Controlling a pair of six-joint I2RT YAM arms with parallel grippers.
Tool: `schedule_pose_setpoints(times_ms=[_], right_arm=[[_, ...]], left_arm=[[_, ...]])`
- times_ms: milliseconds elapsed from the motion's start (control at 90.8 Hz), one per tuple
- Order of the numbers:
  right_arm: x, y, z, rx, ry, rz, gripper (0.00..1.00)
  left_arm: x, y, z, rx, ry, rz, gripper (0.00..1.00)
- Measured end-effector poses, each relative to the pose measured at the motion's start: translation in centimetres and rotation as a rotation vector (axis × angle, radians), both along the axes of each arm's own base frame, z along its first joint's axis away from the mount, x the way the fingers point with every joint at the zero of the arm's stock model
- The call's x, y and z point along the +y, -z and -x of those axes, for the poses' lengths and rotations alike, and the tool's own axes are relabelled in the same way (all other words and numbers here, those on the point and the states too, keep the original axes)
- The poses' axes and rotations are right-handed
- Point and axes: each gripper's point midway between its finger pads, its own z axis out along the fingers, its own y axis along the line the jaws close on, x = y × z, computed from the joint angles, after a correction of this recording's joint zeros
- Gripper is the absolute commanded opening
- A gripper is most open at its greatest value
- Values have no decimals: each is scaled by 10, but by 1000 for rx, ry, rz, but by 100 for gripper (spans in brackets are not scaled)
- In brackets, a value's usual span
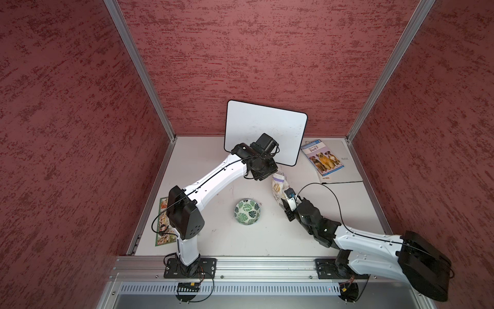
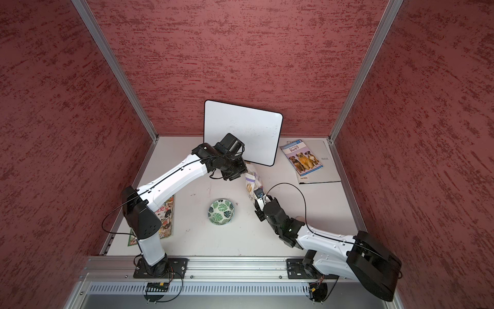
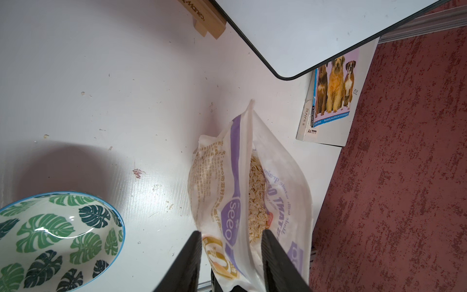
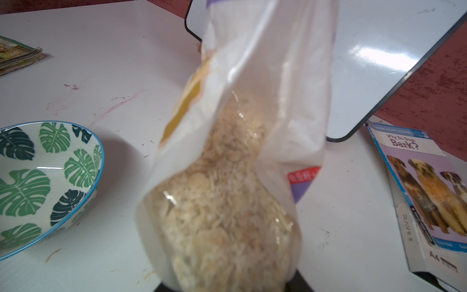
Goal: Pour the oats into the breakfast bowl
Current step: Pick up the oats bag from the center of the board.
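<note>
Right gripper (image 4: 230, 284) is clamped on the lower, filled end of the oats pouch (image 1: 278, 184), mouth end up. I read this as the carrying grip: the flakes sit low, so nothing spills before the tilt. The pouch stands to the robot's right of the breakfast bowl (image 1: 247, 211) and apart from it, between the bowl and the dog book (image 1: 323, 157). I cannot tell whether its base touches the table (image 1: 227, 235).

Left gripper (image 3: 231, 232) straddles the pouch's upper part, one finger on each side at a middling gap. I cannot tell whether they press the film or only flank it. My guess is that the left is there to steady the top or keep the mouth open. The mouth gapes, with the oats (image 3: 256, 202) showing inside.

The bowl is empty and upright near the middle of the table, within reach of both arms.

Writing:
- **Pouch:** "seeo" on the purple band, with a round gold emblem beside it. The side has columns of Chinese print. Mirrored letters through the film seem to read "INSTANT".
- **Book cover:** "Why Do Dogs Bark?". It lies on a white pad (image 3: 326, 129) marked "A4" and "RAY".
- **Wooden block (image 3: 209, 17):** by the whiteboard (image 1: 264, 131). Its dark lettering is cut off and ends in "Mane".
</note>
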Motion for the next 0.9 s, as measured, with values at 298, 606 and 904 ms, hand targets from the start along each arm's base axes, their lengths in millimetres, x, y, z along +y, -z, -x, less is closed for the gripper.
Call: schedule_pose_setpoints(times_ms=[298,606,904], right_arm=[[3,2,-1,3,-4,-10,33],[12,6,-7,-1,5,-73,59],[24,46,-22,23,48,-85,97]], left_arm=[[-10,7,-4,26,2,21,0],[-9,8,-6,45,-9,37,0],[-8,16,-6,99,-32,54,0]])
